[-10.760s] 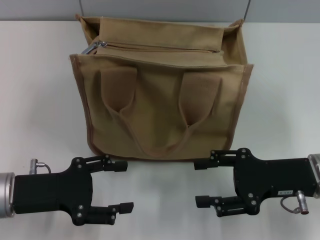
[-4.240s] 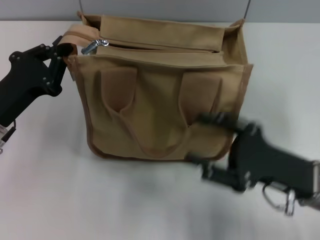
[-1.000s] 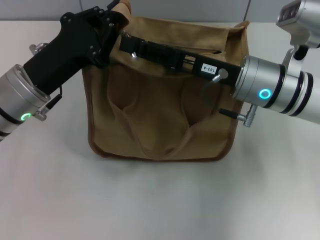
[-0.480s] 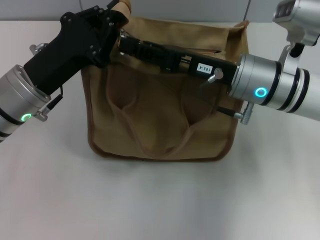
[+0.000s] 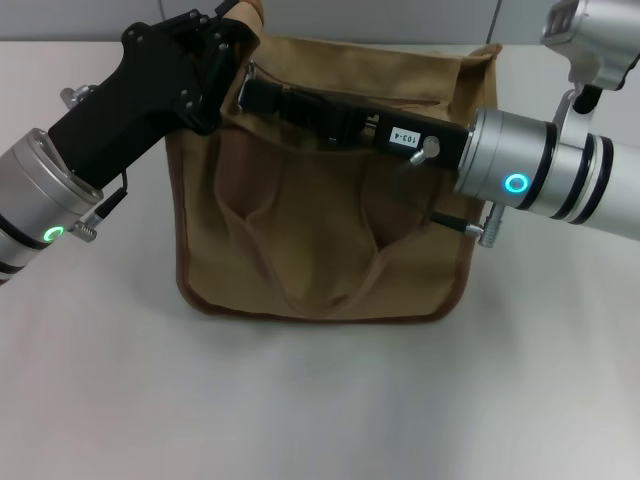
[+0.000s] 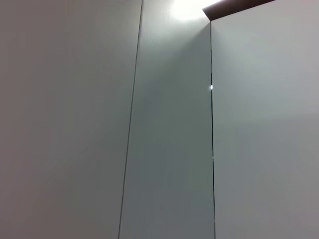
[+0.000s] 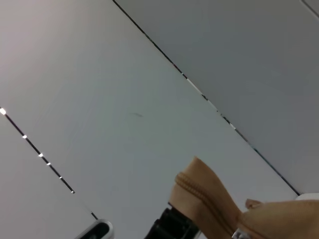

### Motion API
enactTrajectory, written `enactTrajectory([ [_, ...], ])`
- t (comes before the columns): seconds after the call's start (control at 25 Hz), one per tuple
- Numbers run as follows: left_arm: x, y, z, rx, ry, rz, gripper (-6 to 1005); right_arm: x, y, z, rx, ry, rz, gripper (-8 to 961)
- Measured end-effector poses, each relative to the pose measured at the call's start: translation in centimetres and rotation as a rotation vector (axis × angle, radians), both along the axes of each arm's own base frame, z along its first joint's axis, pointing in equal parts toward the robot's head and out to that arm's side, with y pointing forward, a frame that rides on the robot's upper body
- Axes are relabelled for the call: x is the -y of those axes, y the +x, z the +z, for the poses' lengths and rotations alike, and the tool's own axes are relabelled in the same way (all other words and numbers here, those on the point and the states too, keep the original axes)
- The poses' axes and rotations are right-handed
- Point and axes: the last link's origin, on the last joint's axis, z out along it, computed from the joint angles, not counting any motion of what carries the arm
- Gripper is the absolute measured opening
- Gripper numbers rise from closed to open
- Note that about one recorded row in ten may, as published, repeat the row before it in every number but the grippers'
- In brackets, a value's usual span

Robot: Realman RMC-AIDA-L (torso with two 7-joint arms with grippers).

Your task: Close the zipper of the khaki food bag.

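Khaki food bag (image 5: 320,240) stands upright on the white table (image 5: 320,400), mid-scene in the head view; left gripper (image 5: 225,45) sits at its top left corner, probably bracing it, right gripper (image 5: 262,92) reaches along the top, likely for the zipper, which its arm hides. Left gripper is closed, right one closing; can't tell the bag's contents. Left wrist: only grey wall panels (image 6: 164,149). Right wrist: a tan bag corner (image 7: 209,194) against the wall

The black right gripper (image 5: 262,92) lay across the boxy tan canvas food bag's (image 5: 320,240) top, hiding the khaki zip line. The black left gripper's (image 5: 222,42) fingertips were hidden too.
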Motion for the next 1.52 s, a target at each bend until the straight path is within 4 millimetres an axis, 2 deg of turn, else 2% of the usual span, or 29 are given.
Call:
enactTrajectory([
  [0.2,0.0,0.0,0.0,0.001,0.001,0.000,36,0.4,0.1,0.2,-0.019,-0.004,0.016,1],
  [0.48,0.1,0.0,-0.2,0.004,-0.004,0.000,36,0.6,0.4,0.1,0.003,-0.007,0.024,14],
  [0.88,0.1,0.1,-0.2,0.004,-0.005,0.001,36,0.5,0.3,0.0,0.016,0.007,0.038,302],
  [1.16,0.0,0.2,-0.2,0.007,-0.007,-0.002,37,-0.2,0.1,-0.3,0.051,0.015,0.028,305],
  [1.52,-0.3,0.8,-0.1,0.012,-0.010,-0.027,37,-0.3,-0.1,-0.1,0.036,0.021,0.024,423],
])
